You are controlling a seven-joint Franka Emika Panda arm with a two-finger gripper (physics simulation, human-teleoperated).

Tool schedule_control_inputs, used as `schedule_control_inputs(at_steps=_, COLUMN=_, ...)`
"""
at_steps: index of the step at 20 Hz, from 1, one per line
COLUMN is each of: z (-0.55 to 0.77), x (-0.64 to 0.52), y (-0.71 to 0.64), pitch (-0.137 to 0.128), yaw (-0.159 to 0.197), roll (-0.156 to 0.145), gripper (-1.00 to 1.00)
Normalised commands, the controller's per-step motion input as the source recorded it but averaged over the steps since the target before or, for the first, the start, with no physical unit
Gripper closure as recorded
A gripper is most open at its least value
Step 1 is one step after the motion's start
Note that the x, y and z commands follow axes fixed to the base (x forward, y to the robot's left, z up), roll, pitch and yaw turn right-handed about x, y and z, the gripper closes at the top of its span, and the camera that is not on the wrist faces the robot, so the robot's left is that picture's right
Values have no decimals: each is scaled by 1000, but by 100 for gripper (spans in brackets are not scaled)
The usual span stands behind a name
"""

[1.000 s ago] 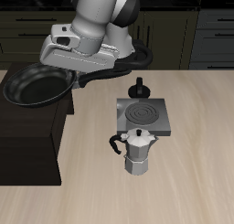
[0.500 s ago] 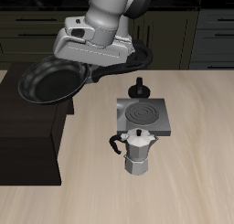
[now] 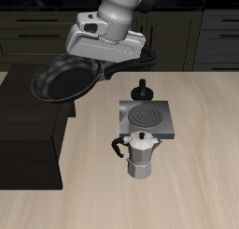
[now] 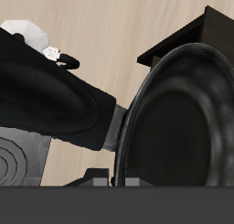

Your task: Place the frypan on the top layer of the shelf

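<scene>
The gripper [image 3: 96,66] holds the frypan [image 3: 63,78] up in the air. The pan hangs over the edge of the shelf [image 3: 28,130]. A moka pot [image 3: 140,155] stands by the stove plate [image 3: 147,118].

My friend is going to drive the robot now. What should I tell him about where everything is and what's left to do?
Gripper: shut on the frypan's rim, holding the pan in the air.
Frypan: tilted, lifted above the shelf's edge, half over the shelf and half over the table. It touches nothing below it.
Shelf top: bare where it shows, ready for the pan.
Beside the pan's path: stove plate and moka pot on the table, not in the way.
Done: pan picked up and carried to the shelf.
Left: move it farther over the shelf top, level it, lower it, open the gripper, back away.
</scene>
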Motion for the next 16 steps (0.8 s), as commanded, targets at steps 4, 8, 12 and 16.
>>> schedule_control_inputs(at_steps=4, z=2, x=-20, y=162, pitch=4, yaw=-14, roll=21, gripper=100)
schedule_control_inputs(at_steps=8, z=19, x=-52, y=339, pitch=2, yaw=-28, roll=34, gripper=100)
schedule_control_inputs(at_steps=12, z=9, x=-33, y=387, pitch=6, yaw=-14, roll=54, gripper=100)
schedule_control_inputs(at_steps=16, z=17, x=-25, y=382, pitch=6, yaw=-25, roll=56, gripper=100)
